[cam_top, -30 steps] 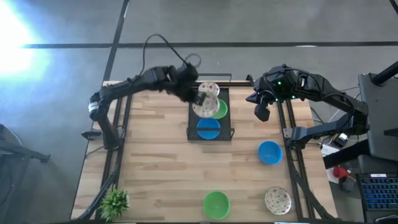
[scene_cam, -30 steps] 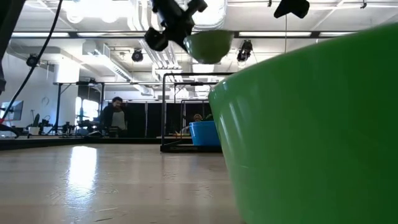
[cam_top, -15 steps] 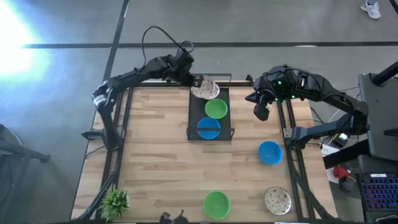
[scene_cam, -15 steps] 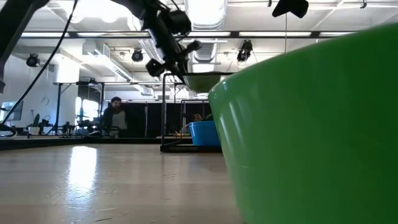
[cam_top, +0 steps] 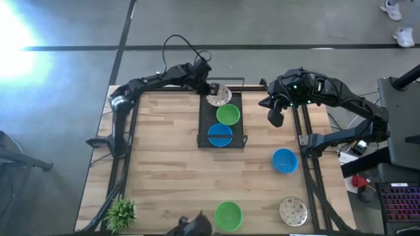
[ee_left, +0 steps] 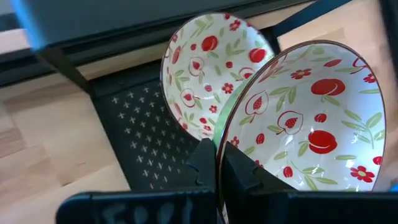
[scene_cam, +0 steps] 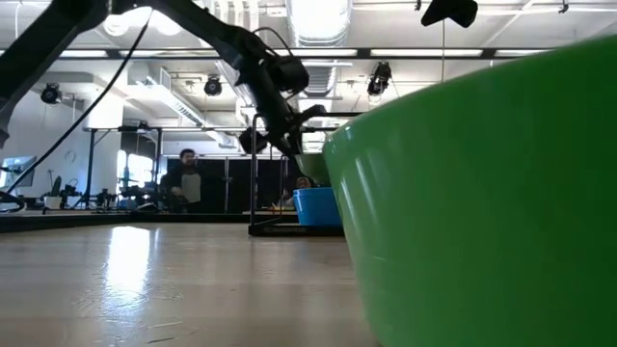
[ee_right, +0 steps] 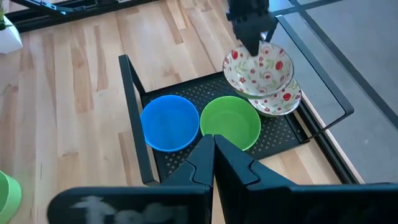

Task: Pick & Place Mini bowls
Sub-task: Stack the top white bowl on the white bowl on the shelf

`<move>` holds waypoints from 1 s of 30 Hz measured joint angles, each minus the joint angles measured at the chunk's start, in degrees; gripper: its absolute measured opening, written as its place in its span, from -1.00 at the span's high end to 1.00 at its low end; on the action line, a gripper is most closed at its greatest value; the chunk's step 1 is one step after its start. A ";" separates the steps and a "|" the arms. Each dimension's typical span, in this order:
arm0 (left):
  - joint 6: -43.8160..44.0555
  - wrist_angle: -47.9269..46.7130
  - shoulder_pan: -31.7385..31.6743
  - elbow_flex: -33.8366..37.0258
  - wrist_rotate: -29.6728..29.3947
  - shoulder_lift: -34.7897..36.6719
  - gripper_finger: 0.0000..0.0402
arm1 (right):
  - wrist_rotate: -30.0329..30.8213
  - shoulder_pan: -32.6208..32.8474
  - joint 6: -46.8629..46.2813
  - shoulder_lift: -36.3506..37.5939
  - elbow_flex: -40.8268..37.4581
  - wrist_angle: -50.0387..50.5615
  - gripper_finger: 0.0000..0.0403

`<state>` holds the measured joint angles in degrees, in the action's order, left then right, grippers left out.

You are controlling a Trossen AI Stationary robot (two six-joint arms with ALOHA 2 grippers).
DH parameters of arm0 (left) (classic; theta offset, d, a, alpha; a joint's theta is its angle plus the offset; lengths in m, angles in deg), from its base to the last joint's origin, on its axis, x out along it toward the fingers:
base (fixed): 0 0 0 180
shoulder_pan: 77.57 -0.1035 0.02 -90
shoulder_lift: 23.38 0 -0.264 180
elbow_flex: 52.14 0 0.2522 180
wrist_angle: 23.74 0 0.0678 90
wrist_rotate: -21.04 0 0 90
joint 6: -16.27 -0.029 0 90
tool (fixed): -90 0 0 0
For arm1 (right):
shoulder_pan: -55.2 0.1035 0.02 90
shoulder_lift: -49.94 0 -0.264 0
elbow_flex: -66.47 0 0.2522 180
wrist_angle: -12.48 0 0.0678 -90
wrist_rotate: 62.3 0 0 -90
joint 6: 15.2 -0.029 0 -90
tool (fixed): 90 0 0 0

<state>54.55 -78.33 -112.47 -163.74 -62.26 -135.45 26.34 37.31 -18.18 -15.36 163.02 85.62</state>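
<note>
- The left gripper, at the upper centre of the high view, is clamped on the rim of a floral bowl; its fingers hide part of this rim.
- This bowl hangs over a second floral bowl in the black tray, which is mostly covered.
- A green bowl and a blue bowl sit in the tray.
- The right gripper waits at the upper right with its fingers together, holding nothing.
- In the low view a near green bowl fills the right side and is cut off.
</note>
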 joint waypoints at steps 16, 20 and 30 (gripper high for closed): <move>3.45 8.23 -3.57 1.40 1.24 -3.78 1.00 | 0.00 -0.02 0.22 -0.02 0.00 -0.08 0.96; 3.80 8.63 -3.91 1.46 0.95 -3.85 1.00 | 0.01 -0.02 0.22 -0.02 0.00 -0.14 0.96; 4.93 9.39 -3.57 1.49 0.93 -6.19 1.00 | 0.00 -0.02 0.22 -0.02 0.00 -0.13 0.96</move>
<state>59.48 -68.94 -116.04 -162.26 -61.32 -141.64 26.34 37.29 -17.96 -15.38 163.02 85.49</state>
